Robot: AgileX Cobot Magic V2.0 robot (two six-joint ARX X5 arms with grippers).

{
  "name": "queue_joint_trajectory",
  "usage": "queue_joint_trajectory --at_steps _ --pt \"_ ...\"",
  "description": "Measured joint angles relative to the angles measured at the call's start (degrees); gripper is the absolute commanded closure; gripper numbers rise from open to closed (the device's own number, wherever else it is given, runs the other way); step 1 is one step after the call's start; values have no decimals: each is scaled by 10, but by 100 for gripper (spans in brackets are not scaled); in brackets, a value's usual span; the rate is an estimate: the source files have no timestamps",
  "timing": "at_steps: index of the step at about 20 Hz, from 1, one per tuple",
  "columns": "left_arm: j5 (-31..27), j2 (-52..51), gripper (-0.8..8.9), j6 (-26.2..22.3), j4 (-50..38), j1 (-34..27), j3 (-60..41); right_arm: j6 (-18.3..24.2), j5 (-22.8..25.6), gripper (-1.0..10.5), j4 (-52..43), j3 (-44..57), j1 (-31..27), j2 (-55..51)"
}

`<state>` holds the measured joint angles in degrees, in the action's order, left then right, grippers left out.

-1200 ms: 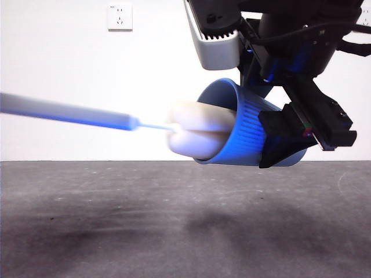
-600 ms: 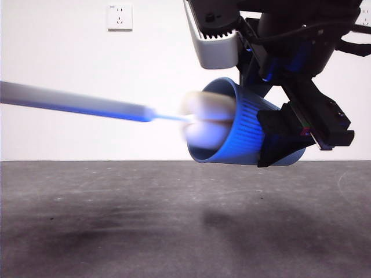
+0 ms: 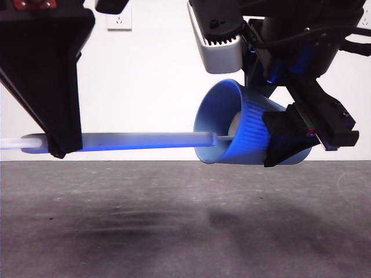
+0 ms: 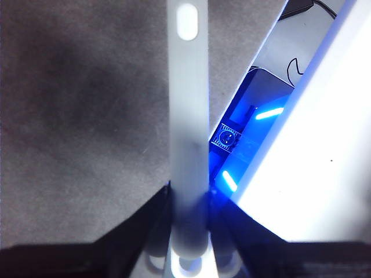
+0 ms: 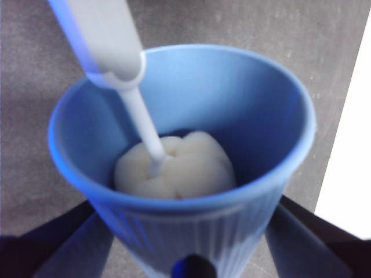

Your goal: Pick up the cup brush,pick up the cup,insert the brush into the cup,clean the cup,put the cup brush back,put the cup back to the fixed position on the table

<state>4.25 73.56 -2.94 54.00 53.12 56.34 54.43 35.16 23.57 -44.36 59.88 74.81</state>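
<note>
Front view: one cup brush (image 3: 145,140) clamped in left tool (image 3: 57,152), one cup (image 3: 243,124) in right tool (image 3: 284,142).

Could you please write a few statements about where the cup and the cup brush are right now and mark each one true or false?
1. The cup is held in the air on its side, clear of the table. True.
2. The sponge head of the cup brush sits deep inside the cup. True.
3. The cup brush lies flat on the table. False: the left gripper holds it by the handle, above the table.
4. The right gripper is open and holds nothing. False: its jaws are shut on the ribbed outside of the cup.
5. The cup's mouth faces the brush handle. True.
</note>
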Motion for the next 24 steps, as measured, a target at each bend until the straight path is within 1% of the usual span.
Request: queue_joint_trajectory --at_steps 2,5,8,12,18,22,24 --pt "-1 -4 822 0 4 0 0 0 0 964 0 0 0 0" --pt "-19 -18 822 0 26 0 0 -1 -6 963 -5 0 1 0" --pt "-47 -46 822 0 73 0 0 -2 -7 964 -9 0 2 0" --pt "-53 -87 822 3 146 0 0 -12 -7 963 -9 0 2 0" --pt "-54 -159 822 23 219 0 0 -40 -6 963 -9 0 2 0" --pt "-56 -198 822 44 227 0 0 -63 -5 963 -9 0 1 0" --pt "-56 -218 822 57 227 0 0 -82 -4 963 -9 0 1 -1"
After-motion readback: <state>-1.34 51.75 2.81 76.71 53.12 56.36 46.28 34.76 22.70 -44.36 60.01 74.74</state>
